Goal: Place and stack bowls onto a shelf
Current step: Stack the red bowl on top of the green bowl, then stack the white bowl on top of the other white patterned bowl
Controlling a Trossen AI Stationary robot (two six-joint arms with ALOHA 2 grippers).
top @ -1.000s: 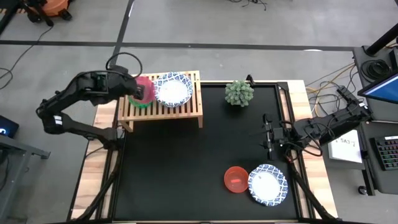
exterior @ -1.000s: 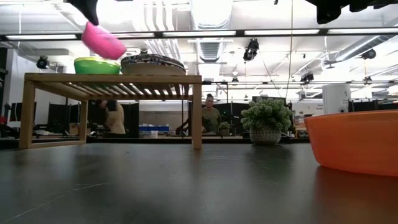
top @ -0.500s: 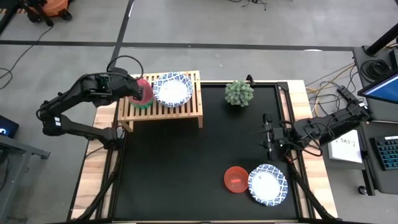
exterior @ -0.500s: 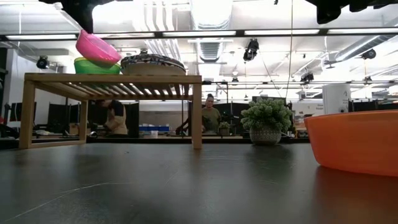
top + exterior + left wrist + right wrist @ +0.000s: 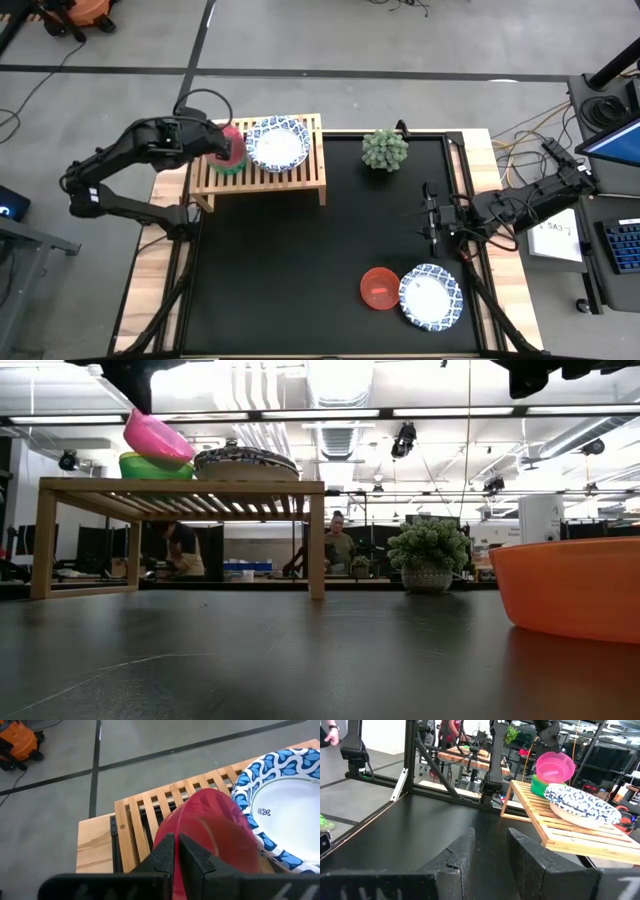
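My left gripper (image 5: 222, 148) is shut on the pink bowl (image 5: 158, 438) over the shelf's (image 5: 300, 172) left half. The pink bowl hangs tilted just above the green bowl (image 5: 155, 466), which stands on the slats. White bowls with blue rims (image 5: 279, 143) sit stacked on the shelf's right half. A red bowl (image 5: 378, 288) and another white bowl (image 5: 431, 296) rest on the black mat near the right front. My right gripper (image 5: 432, 222) waits open at the mat's right edge. No teal bowl shows. My left gripper pinches the pink bowl's rim (image 5: 167, 831) between its two fingers (image 5: 162, 851), on the side toward the table's left. The fingers come from above, slanting in from the left. The bowl is tilted, its low side (image 5: 178, 457) at the green bowl's rim; whether they touch I cannot tell.
A small potted plant (image 5: 384, 148) stands at the mat's far edge, right of the shelf. The mat's middle (image 5: 300, 260) lies bare between the shelf and the two bowls at the front. People stand in the room behind the table.
My left gripper has lowered the pink bowl toward the green bowl and carried it slightly toward the table's left. The bowl stays tilted in the hold. In the last half second it has hardly moved.
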